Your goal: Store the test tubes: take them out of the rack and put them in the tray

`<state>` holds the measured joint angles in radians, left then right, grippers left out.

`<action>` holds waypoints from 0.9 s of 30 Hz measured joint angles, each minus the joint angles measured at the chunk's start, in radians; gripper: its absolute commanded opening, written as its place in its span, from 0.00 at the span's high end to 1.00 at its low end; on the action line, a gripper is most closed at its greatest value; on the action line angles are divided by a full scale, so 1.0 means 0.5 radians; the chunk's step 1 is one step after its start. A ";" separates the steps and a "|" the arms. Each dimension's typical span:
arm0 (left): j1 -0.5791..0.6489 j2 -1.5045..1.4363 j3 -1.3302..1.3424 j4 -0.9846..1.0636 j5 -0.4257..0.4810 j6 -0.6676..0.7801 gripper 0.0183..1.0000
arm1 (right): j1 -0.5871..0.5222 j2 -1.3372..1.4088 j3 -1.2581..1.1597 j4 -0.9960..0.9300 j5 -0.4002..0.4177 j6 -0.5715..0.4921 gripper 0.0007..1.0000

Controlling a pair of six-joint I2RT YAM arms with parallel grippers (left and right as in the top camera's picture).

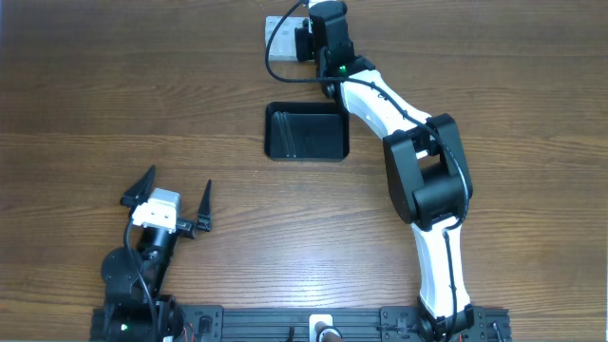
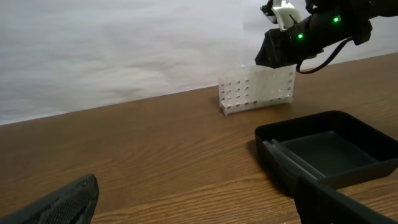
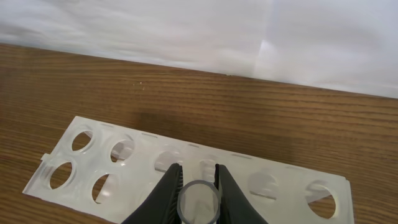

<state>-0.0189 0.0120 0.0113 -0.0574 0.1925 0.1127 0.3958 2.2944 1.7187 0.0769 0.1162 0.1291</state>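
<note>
Black-fingered right gripper (image 3: 196,175) was clamped tight on a clear tube (image 3: 199,204) over the white rack (image 3: 93,163), so I'd have lifted it straight up, slowly, before swinging to the tray (image 1: 307,157).

Rack (image 3: 146,173): one, white. Holes in two rows; total cannot tell, fingers cover some.
Tray (image 1: 325,135): one, black.
Test tube (image 3: 199,202): one, clamped in right gripper (image 3: 197,169).
Clear tubes in tray (image 1: 287,133): at least two, exact count unclear.
Arms: two.
Grippers: two; left gripper (image 1: 180,180) holds none.
</note>
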 measured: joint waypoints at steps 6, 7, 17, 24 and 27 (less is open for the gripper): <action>0.000 0.000 0.000 0.000 0.000 0.000 0.00 | 0.010 -0.088 0.000 -0.117 0.060 -0.006 0.87; 0.000 0.000 0.000 0.000 0.000 0.000 0.00 | 0.013 -0.139 -0.001 -0.150 0.070 -0.012 0.86; 0.000 0.000 0.000 0.000 0.000 0.000 0.00 | 0.017 -0.951 0.039 -0.378 0.086 -0.007 0.88; 0.000 0.000 0.000 0.000 0.000 0.000 0.00 | 0.017 -1.082 0.067 -0.938 -0.045 0.108 0.92; 0.000 0.000 0.000 0.000 0.000 0.000 0.00 | 0.017 -0.999 0.062 -1.158 -0.175 0.141 0.93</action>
<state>-0.0189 0.0120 0.0113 -0.0574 0.1925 0.1127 0.4042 1.7950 1.7496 -0.5022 0.0288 0.1997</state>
